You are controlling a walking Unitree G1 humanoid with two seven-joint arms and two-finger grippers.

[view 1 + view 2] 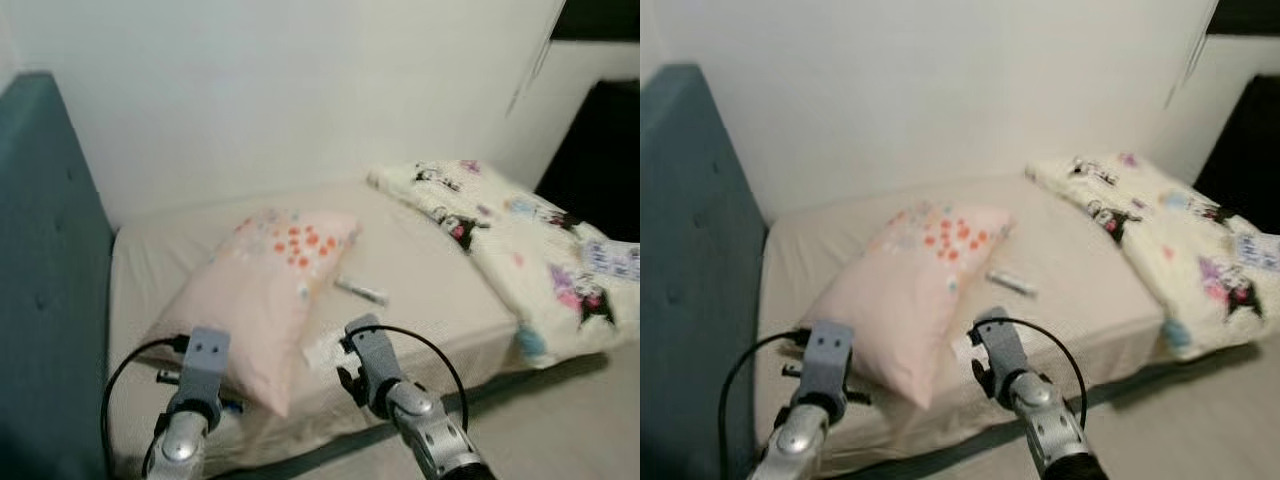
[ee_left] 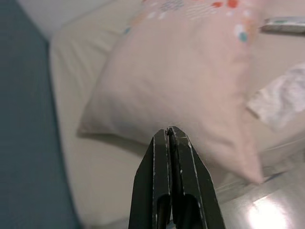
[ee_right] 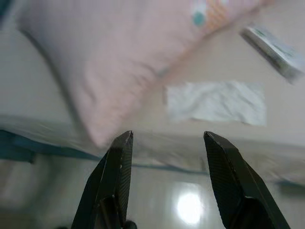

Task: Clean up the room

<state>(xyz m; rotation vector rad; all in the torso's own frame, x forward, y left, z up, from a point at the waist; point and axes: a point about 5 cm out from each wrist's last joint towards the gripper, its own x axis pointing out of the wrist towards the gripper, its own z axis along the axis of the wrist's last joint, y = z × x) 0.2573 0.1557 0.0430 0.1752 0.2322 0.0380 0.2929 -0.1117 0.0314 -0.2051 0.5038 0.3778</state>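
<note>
Your right gripper (image 3: 164, 143) has its two black fingers spread wide, hanging over the near edge of the bed (image 1: 440, 290); in its wrist view the crumpled white tissue (image 3: 217, 101) lies flat on the sheet just beyond the gap between the fingertips, at about 12 o'clock, apart from both of them. Past the tissue, at roughly 1 o'clock, you see a small flat packet (image 3: 274, 50) lying on the sheet, and at 10 to 11 o'clock the near corner of the pink pillow (image 3: 109, 57) reaches down toward the left finger. Your left gripper (image 2: 171, 133) has its fingers pressed together with nothing between them, held over the bed's near edge; the pillow's broad plain side sits straight ahead of its tips at 12 o'clock, with the tissue off at 2 o'clock. From the head camera, the pillow lies diagonally across the middle of the mattress, its orange-dotted end pointing toward the white wall (image 1: 300, 90). The packet lies just beside the pillow at its 4 o'clock, and the tissue sits nearer you, by the right wrist. A cartoon-print blanket (image 1: 520, 250) is bunched along the bed's far right end, draping over the edge. The teal padded headboard (image 1: 50, 260) stands at your 9 o'clock.
</note>
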